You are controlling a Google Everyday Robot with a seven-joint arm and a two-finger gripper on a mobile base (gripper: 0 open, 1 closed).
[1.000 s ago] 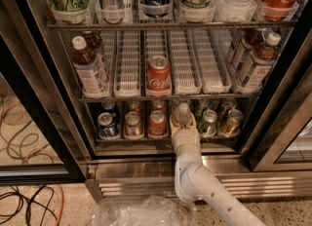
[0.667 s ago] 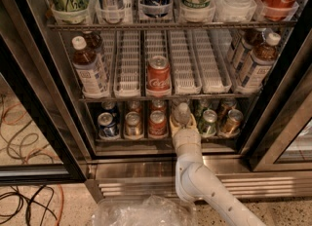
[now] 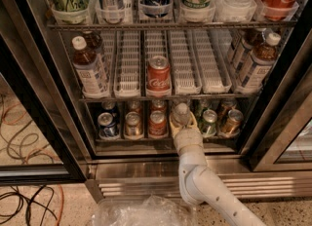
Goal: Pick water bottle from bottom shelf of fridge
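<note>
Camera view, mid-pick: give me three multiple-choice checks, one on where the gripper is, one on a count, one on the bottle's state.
1. Where is the gripper?
A. At the top row of bottles
B. At the water bottle on the bottom shelf
C. Down by the floor cables

2. How many red cans stand on the middle shelf?
A. One
B. Three
C. Five

3. How is the water bottle placed?
A. Lying on its side
B. Lifted clear of the shelf
C. Upright in its lane

Key: 1 B, the gripper sits right at that bottle. 2 A, a single red can stands between the white trays. 3 C, its top points up.
</note>
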